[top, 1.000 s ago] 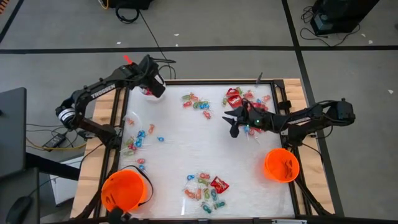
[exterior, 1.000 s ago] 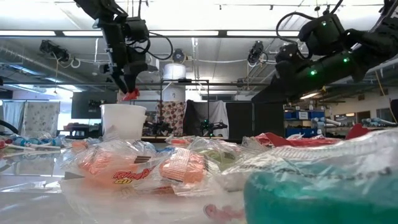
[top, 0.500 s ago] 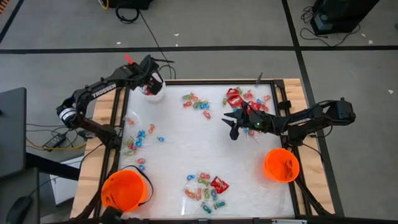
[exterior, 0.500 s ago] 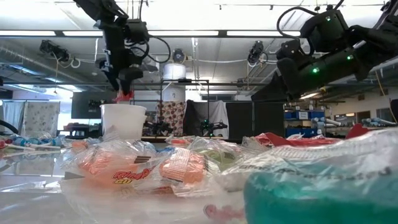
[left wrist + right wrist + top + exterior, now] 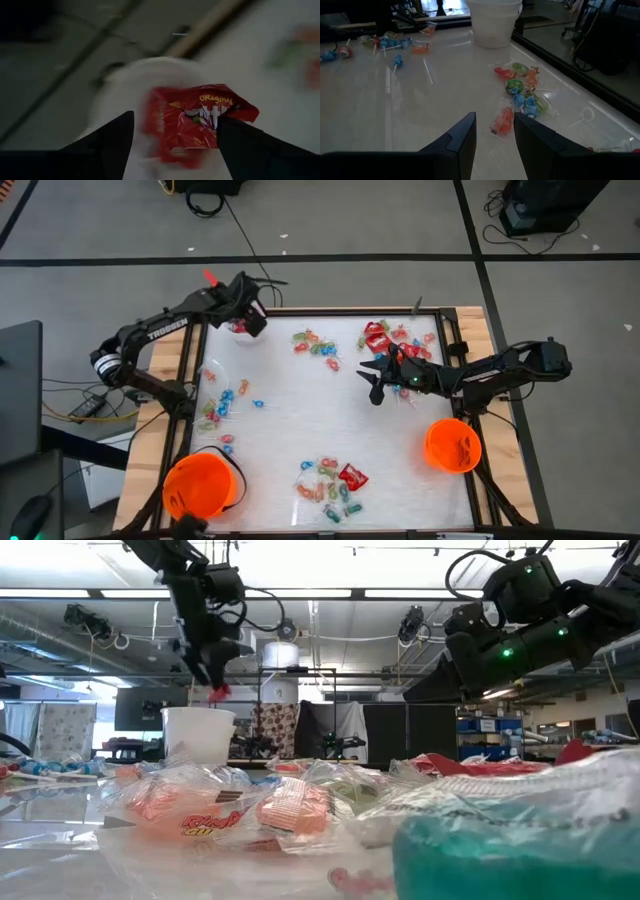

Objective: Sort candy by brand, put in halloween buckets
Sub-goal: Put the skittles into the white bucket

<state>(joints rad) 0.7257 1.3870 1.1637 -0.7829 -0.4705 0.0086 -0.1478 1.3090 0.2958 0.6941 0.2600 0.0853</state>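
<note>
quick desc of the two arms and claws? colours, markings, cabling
Both arms are dark, near black, built of jointed segments. The left arm carries white TROSSEN lettering along its link and a pale ring at its base joint. The right arm has looped black cables near its wrist and small green lights by the right claw. Each claw has two dark, flat, tapered fingers. The left claw is equally dark.

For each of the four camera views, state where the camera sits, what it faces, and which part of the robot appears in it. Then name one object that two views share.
High view: above the table, looking straight down; both arms show, left gripper at the far-left corner, right gripper over the table.
Low view: at table-top height, looking level across candy; both arms enter from above.
Left wrist view: on the left arm, looking down between open fingers at a red packet over the white pail.
Right wrist view: on the right arm, looking across the table past its fingers.
Shared: the white pail appears in the low, left wrist and right wrist views.
</note>
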